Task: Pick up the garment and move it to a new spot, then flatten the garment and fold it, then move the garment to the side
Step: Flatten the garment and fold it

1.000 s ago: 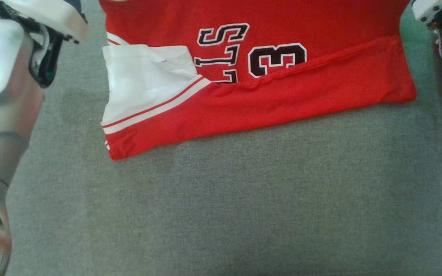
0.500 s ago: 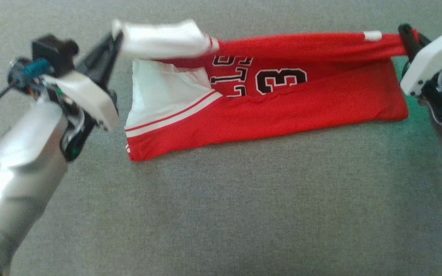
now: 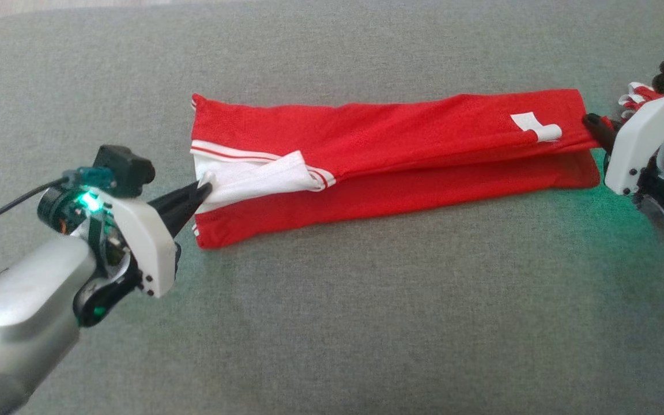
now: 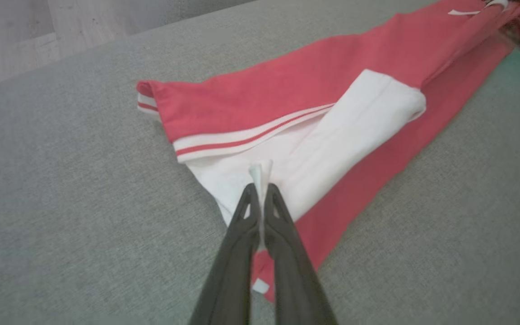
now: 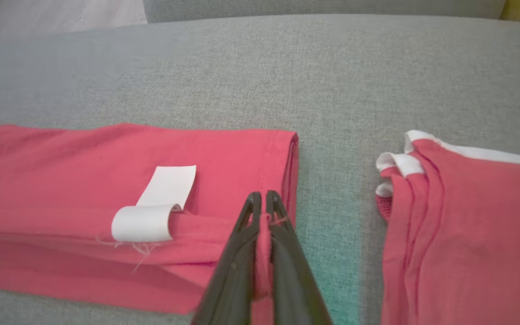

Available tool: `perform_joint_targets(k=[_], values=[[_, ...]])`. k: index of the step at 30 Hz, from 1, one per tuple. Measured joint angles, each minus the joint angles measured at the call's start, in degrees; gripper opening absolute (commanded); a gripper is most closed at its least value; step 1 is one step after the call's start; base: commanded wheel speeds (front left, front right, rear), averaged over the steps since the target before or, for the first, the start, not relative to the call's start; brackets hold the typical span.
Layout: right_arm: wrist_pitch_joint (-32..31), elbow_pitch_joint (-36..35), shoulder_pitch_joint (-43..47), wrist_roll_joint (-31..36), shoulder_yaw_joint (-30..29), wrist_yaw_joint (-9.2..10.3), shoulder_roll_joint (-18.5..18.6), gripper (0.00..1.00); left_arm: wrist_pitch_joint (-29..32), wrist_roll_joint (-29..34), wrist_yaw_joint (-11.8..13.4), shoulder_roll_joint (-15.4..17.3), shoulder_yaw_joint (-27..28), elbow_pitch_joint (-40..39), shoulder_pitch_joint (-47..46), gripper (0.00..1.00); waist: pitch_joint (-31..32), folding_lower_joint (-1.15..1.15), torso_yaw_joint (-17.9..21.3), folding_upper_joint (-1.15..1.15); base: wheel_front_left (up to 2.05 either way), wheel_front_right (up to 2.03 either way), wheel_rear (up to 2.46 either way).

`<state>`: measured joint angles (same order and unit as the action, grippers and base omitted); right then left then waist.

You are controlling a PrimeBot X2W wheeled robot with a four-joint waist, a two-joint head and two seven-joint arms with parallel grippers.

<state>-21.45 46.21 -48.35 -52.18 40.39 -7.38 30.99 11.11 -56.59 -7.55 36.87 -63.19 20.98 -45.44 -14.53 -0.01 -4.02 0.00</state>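
A silver left arm (image 3: 21, 311) is reaching in from 8 o'clock in the head view, its dark left fingers (image 3: 200, 191) pointing toward 2 o'clock. They are pressing fully together on a white fold at the left end of the red garment (image 3: 395, 144). The right arm (image 3: 643, 144), cut off by the frame at 3 o'clock, is aiming its right fingers (image 3: 594, 122) toward 9 o'clock. These are likewise clamping tight, pinching a red edge at the garment's right end.

The garment is lying as a long folded band across the middle of a grey upholstered surface (image 3: 332, 323), running from 9 to 3 o'clock. A white label (image 3: 534, 127) is curling up near the right end; no writing on it can be made out. A second red-and-white piece of clothing (image 5: 467, 225) is lying just beyond, partly hidden behind the right arm.
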Motion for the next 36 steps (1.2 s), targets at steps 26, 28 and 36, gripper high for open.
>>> perform_joint_targets(k=[26,28,36], values=[[19.74,-0.23,-3.02,-1.02,-5.46,0.01,-3.5,1.0,-25.48,1.88,15.25,-7.31,16.1,2.11,2.18,1.0,3.48,0.01,2.79,0.0,0.0,0.0,0.0],[24.17,-0.18,-2.89,0.09,-6.42,0.01,-5.0,1.0,-25.57,4.44,16.45,-9.04,21.93,-0.69,4.42,1.0,4.19,0.0,2.91,0.0,0.0,0.0,0.0],[35.52,-0.18,0.91,6.2,-13.3,0.01,-12.39,1.0,-25.83,18.35,15.21,-17.15,37.97,-7.45,21.12,1.0,6.91,0.0,3.47,0.0,0.0,0.0,0.0]])
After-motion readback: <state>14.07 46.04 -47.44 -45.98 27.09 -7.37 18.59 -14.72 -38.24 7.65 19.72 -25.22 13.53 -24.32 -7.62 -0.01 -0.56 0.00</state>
